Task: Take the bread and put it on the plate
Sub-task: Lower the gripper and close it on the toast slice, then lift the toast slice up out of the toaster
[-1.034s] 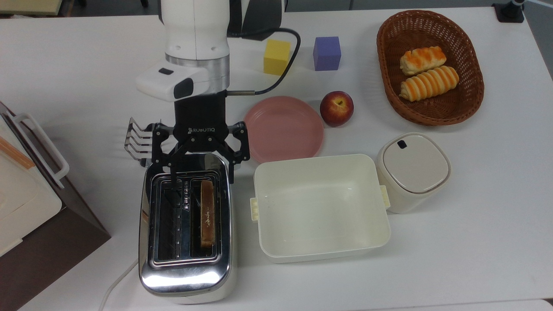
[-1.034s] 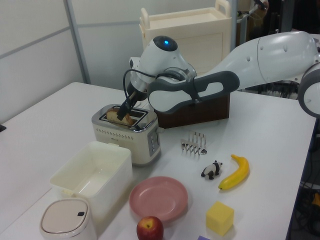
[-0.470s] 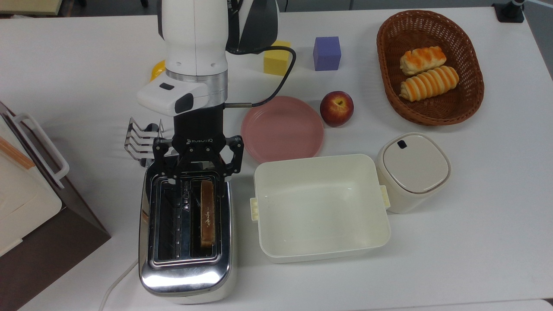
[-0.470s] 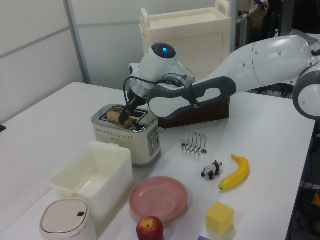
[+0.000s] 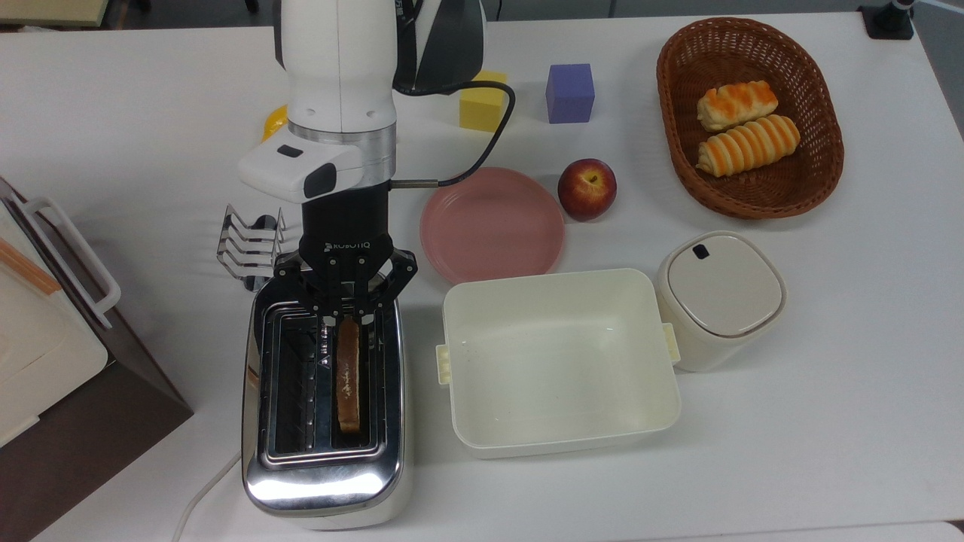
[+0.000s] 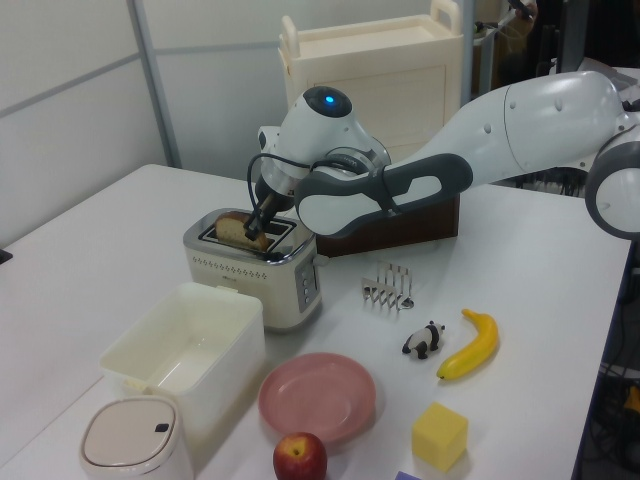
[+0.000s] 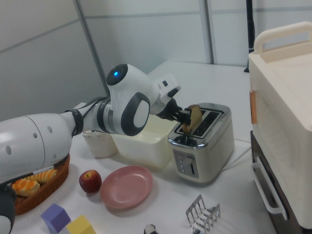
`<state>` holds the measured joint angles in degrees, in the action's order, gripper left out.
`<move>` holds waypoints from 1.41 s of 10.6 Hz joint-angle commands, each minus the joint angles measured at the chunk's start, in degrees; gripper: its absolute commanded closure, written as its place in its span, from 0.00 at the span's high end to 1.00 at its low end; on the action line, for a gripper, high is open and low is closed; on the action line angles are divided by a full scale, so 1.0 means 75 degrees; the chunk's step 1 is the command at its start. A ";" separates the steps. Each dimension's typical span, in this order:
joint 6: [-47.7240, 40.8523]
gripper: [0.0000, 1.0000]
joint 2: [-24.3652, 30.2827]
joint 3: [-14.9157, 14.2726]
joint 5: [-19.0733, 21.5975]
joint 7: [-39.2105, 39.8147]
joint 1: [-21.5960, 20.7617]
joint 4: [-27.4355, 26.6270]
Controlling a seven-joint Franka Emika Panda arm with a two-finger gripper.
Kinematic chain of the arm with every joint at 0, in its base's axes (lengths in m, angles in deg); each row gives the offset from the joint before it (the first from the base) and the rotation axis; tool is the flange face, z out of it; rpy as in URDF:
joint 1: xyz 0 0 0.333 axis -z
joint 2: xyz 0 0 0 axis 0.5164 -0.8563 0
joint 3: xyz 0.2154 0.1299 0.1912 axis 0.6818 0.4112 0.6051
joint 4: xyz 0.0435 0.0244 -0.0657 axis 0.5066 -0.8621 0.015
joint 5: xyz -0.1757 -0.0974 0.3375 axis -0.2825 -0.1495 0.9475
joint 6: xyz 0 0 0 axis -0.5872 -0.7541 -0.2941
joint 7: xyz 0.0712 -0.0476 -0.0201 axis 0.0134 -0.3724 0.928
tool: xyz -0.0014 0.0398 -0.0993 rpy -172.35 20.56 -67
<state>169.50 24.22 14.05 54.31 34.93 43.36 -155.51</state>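
The bread [image 5: 348, 376] stands edge-on in the right slot of the chrome toaster [image 5: 324, 467] in the top view. My gripper [image 5: 346, 320] is shut on the slice's end nearest the arm. Seen in the right view, the bread [image 7: 195, 117] sticks up out of the toaster [image 7: 204, 156], tilted, pinched by the gripper [image 7: 186, 116]. From the left view the bread [image 6: 232, 228] rises above the slot beside the gripper [image 6: 257, 229]. The pink plate [image 5: 493, 226] lies bare on the table, to the top view's right of the gripper, and also appears as the plate [image 6: 318, 397] and the plate [image 7: 126, 186].
A cream tub [image 5: 557, 361] sits right of the toaster, with a lidded canister [image 5: 719, 297] beyond it. An apple [image 5: 587, 188] touches the plate's rim. There is also a basket [image 5: 817, 177] of rolls, two cubes [image 5: 570, 92], a toast rack [image 5: 248, 245], a banana [image 6: 470, 345] and a cabinet [image 5: 45, 339] at left.
The gripper's fingers have closed from wide open onto the bread's end. The slice has shifted slightly toward the top view's left and risen in the slot.
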 commanded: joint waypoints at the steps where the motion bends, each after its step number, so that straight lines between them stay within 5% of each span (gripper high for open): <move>1: 0.0173 0.00 0.0032 -0.0029 -0.0219 -0.0115 -0.0007 -0.0010; 11: -0.1442 0.00 0.1811 0.0017 -0.0032 -0.0840 0.0098 -0.0162; 15: -0.2961 0.00 0.2737 0.0041 0.0671 -0.0841 0.0005 -0.0185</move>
<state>155.27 39.20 14.49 57.73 29.78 44.23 -154.18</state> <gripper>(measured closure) 0.877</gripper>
